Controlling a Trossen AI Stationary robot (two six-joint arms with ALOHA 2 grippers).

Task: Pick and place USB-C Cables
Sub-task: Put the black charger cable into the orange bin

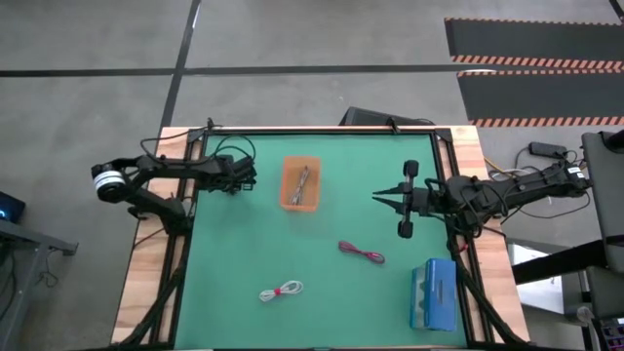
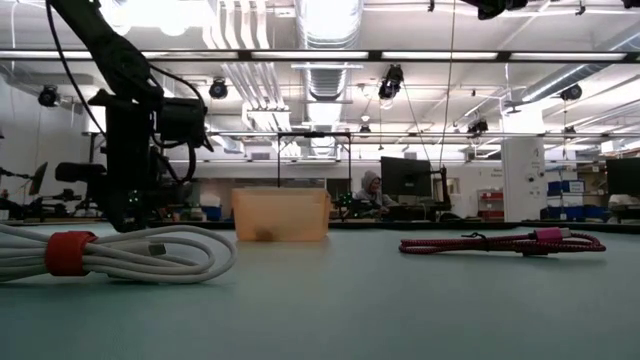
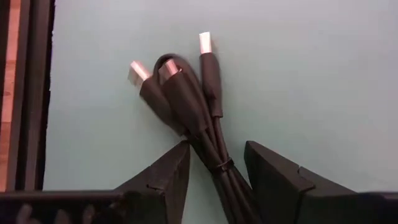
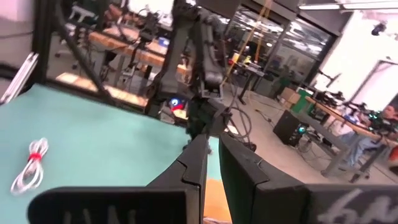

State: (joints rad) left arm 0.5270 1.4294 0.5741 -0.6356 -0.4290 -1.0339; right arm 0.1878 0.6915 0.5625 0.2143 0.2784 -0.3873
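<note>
The black cable [image 3: 193, 106] lies on the green mat near the table's left edge, plugs fanned out. My left gripper [image 3: 217, 165] is open, low over it, one finger on each side of its tied middle; it also shows as left gripper [image 1: 242, 177]. The grey cable [image 1: 303, 181] lies inside the orange bin [image 1: 289, 200]. The dark red cable [image 1: 361, 253] and the white cable [image 1: 281, 291] lie on the mat. My right gripper [image 1: 376, 198] hovers shut, right of the bin, holding nothing.
A blue box [image 1: 432, 295] sits at the near right corner. In the low view the white cable [image 2: 110, 255] is close, the red cable [image 2: 500, 242] is to the right and the orange bin [image 2: 282, 215] stands behind. Open mat lies between the cables.
</note>
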